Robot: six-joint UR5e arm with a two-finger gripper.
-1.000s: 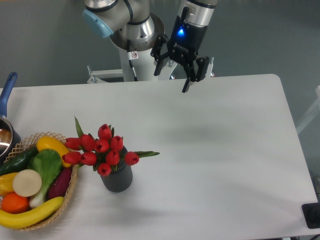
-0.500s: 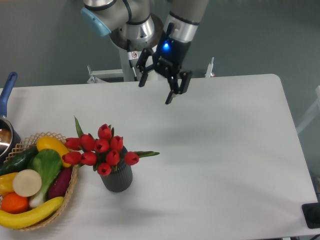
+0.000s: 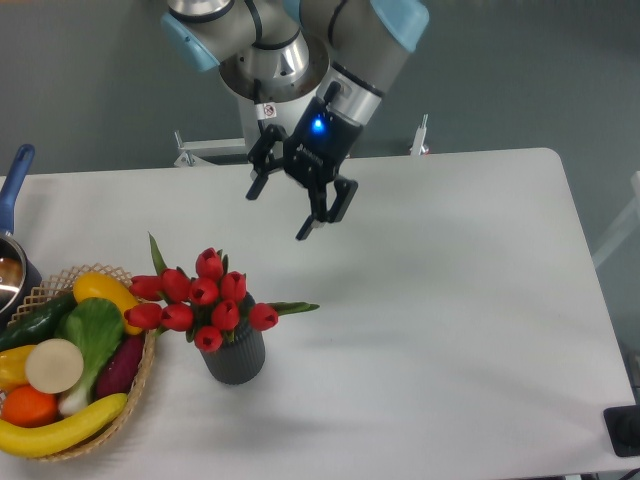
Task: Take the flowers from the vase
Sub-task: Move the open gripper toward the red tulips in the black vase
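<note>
The flowers, a bunch of red tulip buds with green leaves, stand in the vase, a small dark grey ribbed pot on the white table's front left. My gripper is open and empty. It hangs tilted in the air above the table, up and to the right of the flowers, well apart from them.
A wicker basket with a banana, an orange, green and other vegetables sits at the left edge, close beside the vase. A pot with a blue handle is at the far left. The arm's base stands behind the table.
My gripper has moved left and down toward the flowers and tilted more. It stays open. The flowers and vase have not moved.
</note>
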